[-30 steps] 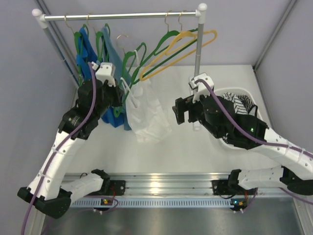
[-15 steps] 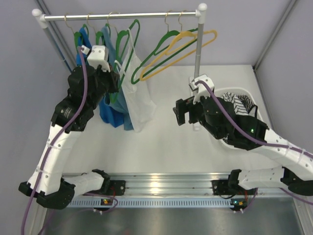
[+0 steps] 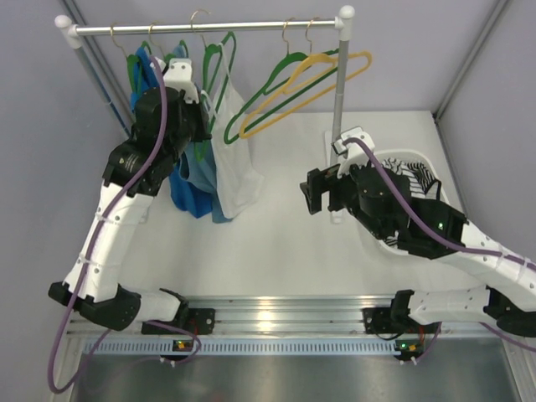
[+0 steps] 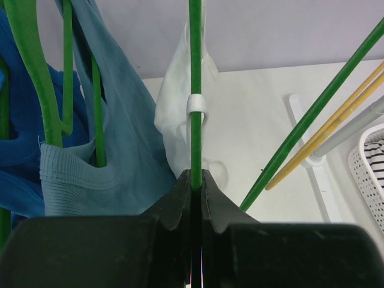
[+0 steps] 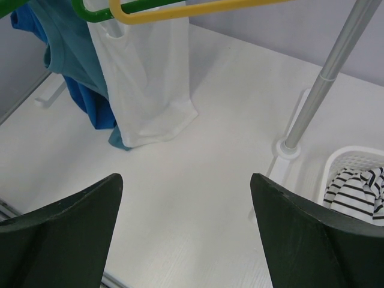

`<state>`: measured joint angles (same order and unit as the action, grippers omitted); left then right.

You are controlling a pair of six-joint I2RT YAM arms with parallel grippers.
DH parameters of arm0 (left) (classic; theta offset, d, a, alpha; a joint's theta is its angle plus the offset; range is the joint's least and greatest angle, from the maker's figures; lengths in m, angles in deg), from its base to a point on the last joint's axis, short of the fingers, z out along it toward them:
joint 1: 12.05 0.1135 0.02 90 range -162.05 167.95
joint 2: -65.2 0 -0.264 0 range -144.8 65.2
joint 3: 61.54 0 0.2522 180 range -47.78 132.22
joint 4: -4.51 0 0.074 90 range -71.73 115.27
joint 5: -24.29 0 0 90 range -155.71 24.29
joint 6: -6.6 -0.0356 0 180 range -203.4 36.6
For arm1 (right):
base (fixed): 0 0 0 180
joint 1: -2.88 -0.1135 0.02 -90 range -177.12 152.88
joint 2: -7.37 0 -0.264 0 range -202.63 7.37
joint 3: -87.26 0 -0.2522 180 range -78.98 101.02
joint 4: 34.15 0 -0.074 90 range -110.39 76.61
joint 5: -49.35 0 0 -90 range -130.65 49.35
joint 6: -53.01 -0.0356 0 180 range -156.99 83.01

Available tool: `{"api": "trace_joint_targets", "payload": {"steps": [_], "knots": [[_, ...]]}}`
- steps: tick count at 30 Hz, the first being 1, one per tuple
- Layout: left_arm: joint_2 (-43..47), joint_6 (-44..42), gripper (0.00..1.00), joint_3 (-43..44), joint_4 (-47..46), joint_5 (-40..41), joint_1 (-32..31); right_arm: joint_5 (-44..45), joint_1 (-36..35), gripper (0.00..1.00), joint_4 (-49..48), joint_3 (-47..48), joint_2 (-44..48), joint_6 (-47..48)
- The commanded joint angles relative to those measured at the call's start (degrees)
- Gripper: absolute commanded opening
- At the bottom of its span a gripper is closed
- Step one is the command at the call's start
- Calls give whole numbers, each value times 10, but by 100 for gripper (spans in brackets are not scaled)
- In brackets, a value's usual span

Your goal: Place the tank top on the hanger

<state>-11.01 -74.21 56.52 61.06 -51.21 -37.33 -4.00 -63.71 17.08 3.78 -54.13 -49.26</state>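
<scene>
The flat white table (image 3: 276,251) carried a white perforated plastic basket (image 5: 351,157) at its right side. Just beside the basket, the grey metal upright of a clothes rack (image 5: 327,75) stood in a white foot (image 5: 287,150) resting on the tabletop. A similar white bar (image 5: 51,93) lay on the surface at the left.

Bright even light; soft shadows; glare on rail (image 3: 268,317) (near edge); wrist foregrounds blurred.

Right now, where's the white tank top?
Top view, left of centre: the tank top hangs on the green hanger pinched by the left tool, right of the blue tops.
</scene>
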Motion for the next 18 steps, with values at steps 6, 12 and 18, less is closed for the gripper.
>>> {"api": "trace_joint_targets", "payload": {"steps": [6,12,18], "knots": [[-8,8,0,26,-3,-3,25,11,5,87,-12,-11,23,-10],[-3,2,0,2,-3,-21,30,10,4,87,-14,-23,30,-14],[3,1,0,-22,-2,-32,31,9,5,88,-18,-28,30,-15]]}}
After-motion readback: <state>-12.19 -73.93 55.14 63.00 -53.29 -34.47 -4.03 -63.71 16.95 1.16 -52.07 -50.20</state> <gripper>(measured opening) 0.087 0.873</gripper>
